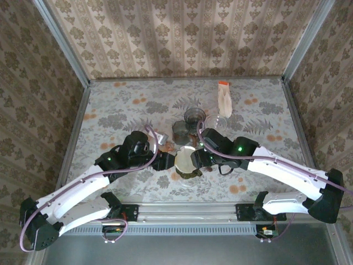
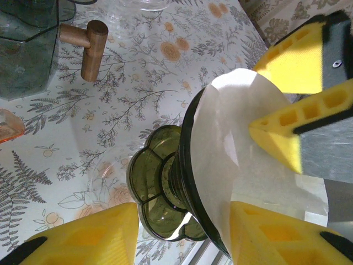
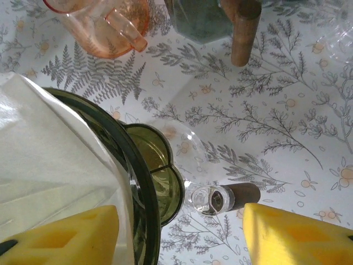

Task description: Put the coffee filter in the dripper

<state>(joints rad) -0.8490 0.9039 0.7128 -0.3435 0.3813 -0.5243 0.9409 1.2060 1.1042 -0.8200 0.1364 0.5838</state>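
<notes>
Centre of table: the olive-green glass dripper stands on a clear glass server, between the two arms, its scalloped foot showing below its dark rim.
Coffee filter: the white paper coffee filter sits inside the dripper's cone, and its upper edge rises above the rim.
Left gripper: the left gripper reaches in from the left. Its yellow fingers are set wide, one on each side of the dripper's rim. Whether they press the glass cannot be told.
Right gripper: the right gripper comes in from the opposite side with its fingers spread far apart. One finger is over the filter paper and the other is out over the cloth, clear of the dripper.
Beside the dripper: the clear server's handle, of glass and dark brown wood, sticks out just next to the foot.
Further back: a grey-green glass vessel with a wooden handle, a pink glass cup and a clear glass are clustered behind the dripper.
Far edge: a white bag with an orange top lies well apart from the group.
</notes>
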